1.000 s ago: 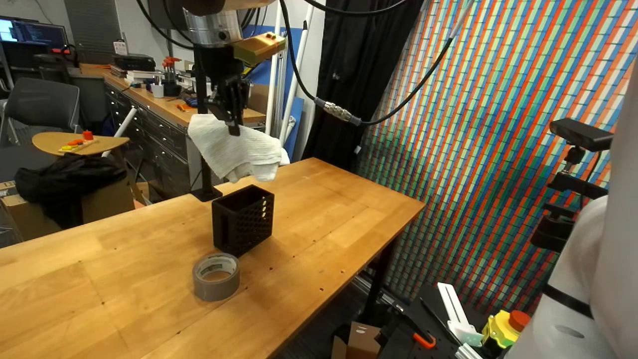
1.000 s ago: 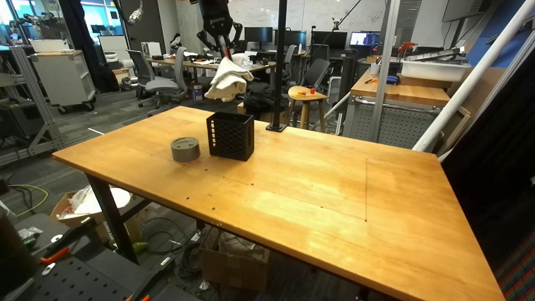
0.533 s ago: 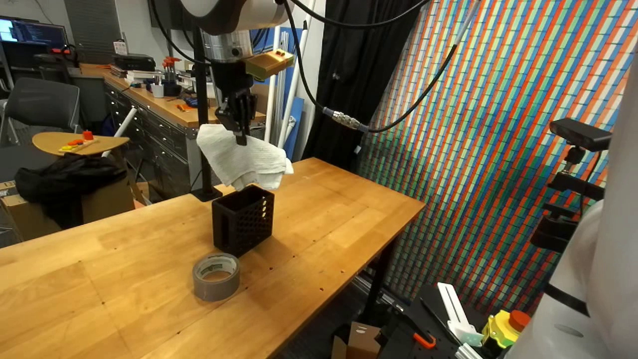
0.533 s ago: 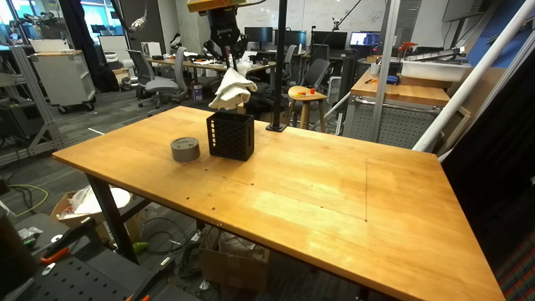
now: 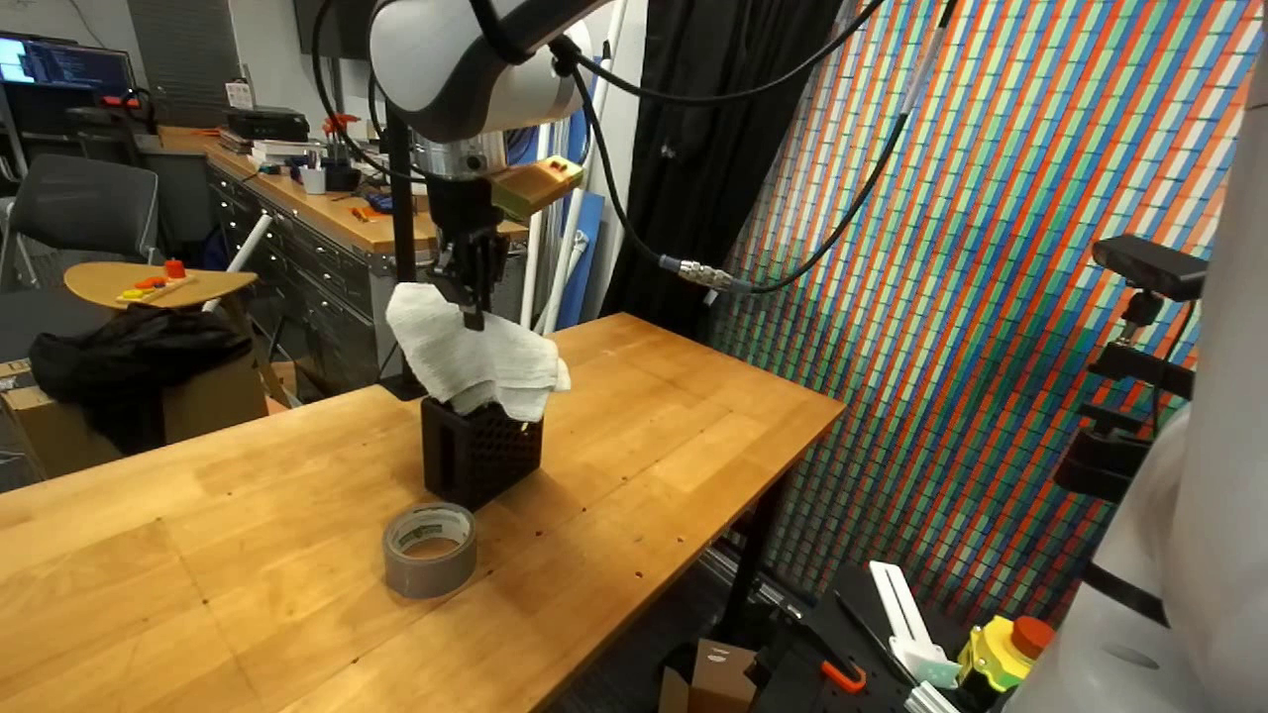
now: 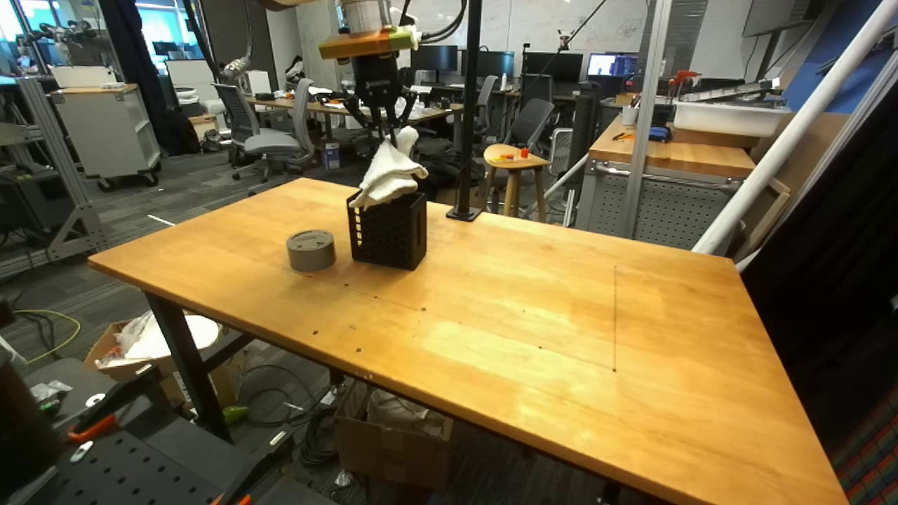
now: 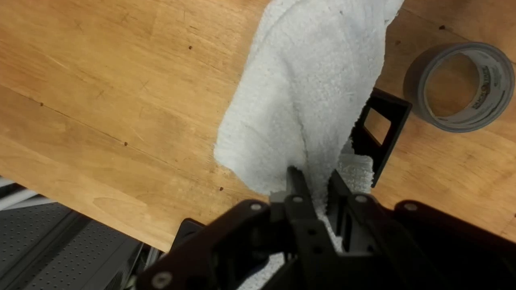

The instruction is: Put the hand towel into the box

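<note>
My black two-finger gripper is clamped on the white, rumpled cloth hand towel, whose lower folds hang at the mouth of the black, open-top lattice box. Expect light, limp handling; grip gathered central folds.

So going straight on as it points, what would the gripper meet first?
Beyond the hand towel it holds, the gripper would likely meet the box, though depth is hard to judge.
</note>
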`<state>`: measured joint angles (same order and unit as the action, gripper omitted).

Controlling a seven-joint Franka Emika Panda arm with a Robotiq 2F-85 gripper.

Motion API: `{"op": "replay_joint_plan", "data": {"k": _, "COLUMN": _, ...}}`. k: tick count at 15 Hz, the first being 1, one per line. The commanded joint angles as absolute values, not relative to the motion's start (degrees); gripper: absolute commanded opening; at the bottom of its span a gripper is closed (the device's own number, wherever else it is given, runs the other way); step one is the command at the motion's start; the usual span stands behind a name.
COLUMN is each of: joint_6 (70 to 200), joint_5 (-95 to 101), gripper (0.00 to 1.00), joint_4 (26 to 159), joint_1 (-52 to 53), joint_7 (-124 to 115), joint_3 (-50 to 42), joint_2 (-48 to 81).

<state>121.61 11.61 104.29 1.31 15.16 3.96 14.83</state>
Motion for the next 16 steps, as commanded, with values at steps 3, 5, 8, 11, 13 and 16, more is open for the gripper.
{"op": "replay_joint_plan", "data": {"k": 3, "joint_6": 128.9, "joint_5": 8.1, "gripper": 0.06, "joint_4": 108.3, "joint_1": 0.4, "joint_7": 18.0, "joint_3": 4.1, "joint_2": 16.1}}
{"op": "replay_joint_plan", "data": {"k": 5, "joint_6": 130.7, "joint_5": 6.9, "gripper": 0.06, "joint_4": 109.4, "joint_1": 0.0, "joint_7": 18.8, "joint_3": 4.2, "joint_2": 17.0}}
{"op": "replay_joint_plan", "data": {"k": 8, "joint_6": 132.6, "joint_5": 5.2, "gripper": 0.06, "joint_4": 111.3, "joint_1": -1.0, "joint_7": 20.3, "joint_3": 4.2, "joint_2": 17.9}}
{"op": "replay_joint_plan", "data": {"k": 11, "joint_6": 133.2, "joint_5": 3.6, "gripper": 0.06, "joint_4": 112.5, "joint_1": -2.0, "joint_7": 22.0, "joint_3": 4.2, "joint_2": 18.5}}
{"op": "replay_joint_plan", "data": {"k": 13, "joint_6": 133.2, "joint_5": 2.2, "gripper": 0.06, "joint_4": 113.0, "joint_1": -2.7, "joint_7": 23.8, "joint_3": 4.3, "joint_2": 19.2}}
{"op": "replay_joint_plan", "data": {"k": 16, "joint_6": 132.6, "joint_5": -0.5, "gripper": 0.06, "joint_4": 113.4, "joint_1": -3.6, "joint_7": 26.8, "joint_3": 4.8, "joint_2": 20.7}}
